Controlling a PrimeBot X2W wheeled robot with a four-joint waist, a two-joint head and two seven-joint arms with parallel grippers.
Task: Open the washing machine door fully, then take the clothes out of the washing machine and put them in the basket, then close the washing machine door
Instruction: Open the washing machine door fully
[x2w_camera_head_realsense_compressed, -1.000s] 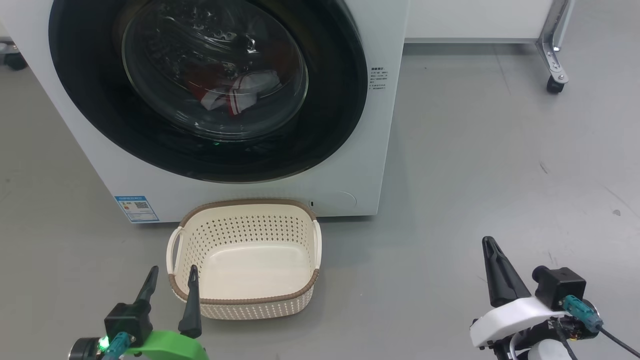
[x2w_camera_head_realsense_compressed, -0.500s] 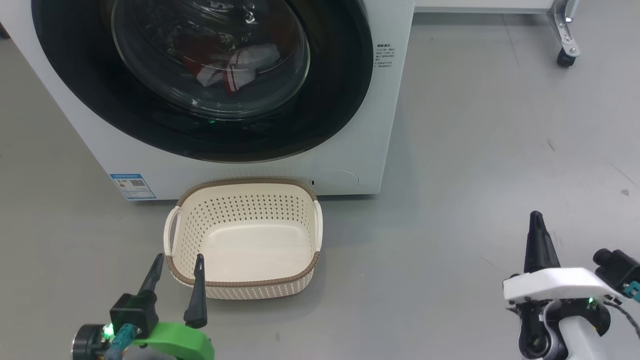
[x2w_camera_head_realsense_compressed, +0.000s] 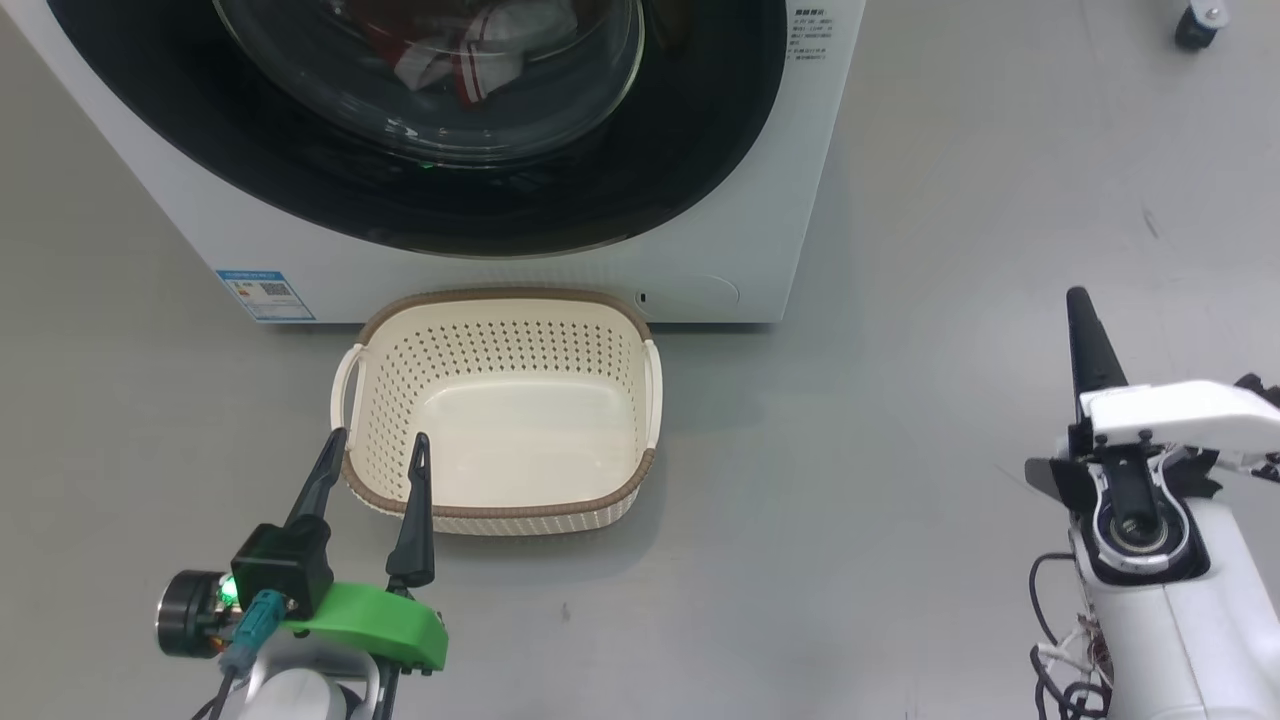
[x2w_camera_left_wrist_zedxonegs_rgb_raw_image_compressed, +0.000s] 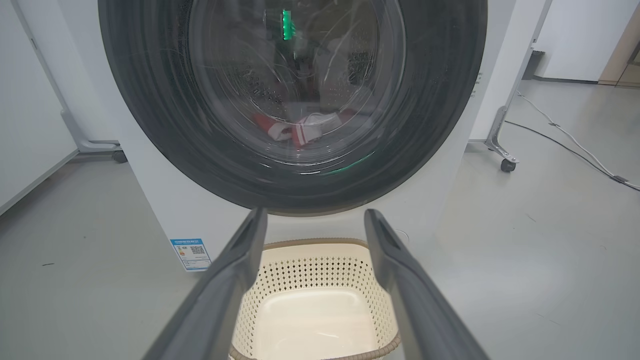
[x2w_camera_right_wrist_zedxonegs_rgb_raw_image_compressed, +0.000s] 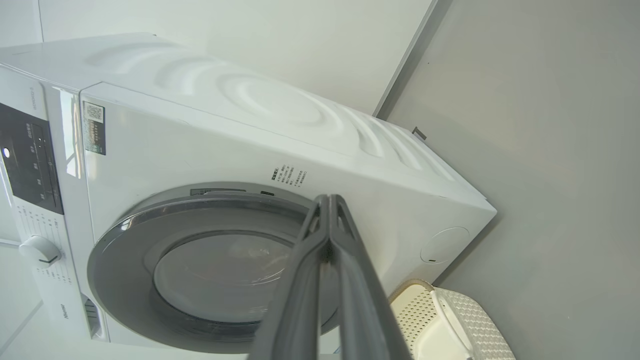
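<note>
Head camera looks steeply down from above onto the floor (x2w_camera_head_realsense_compressed: 900, 400), the basket (x2w_camera_head_realsense_compressed: 520, 520) and the lower front of the washing machine (x2w_camera_head_realsense_compressed: 500, 275). Left wrist camera sits low and close, facing the washing machine door (x2w_camera_left_wrist_zedxonegs_rgb_raw_image_compressed: 145, 125) squarely. Right wrist camera — rolled sideways — views the machine obliquely from the right. All three share door and basket.

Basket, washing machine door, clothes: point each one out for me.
basket (x2w_camera_head_realsense_compressed: 525, 430), head view, on its bare inner floor.
washing machine door (x2w_camera_head_realsense_compressed: 700, 150), head view, on the glossy black rim, lower right part.
clothes (x2w_camera_head_realsense_compressed: 465, 70), head view, on the striped trim seen through the door.
</note>
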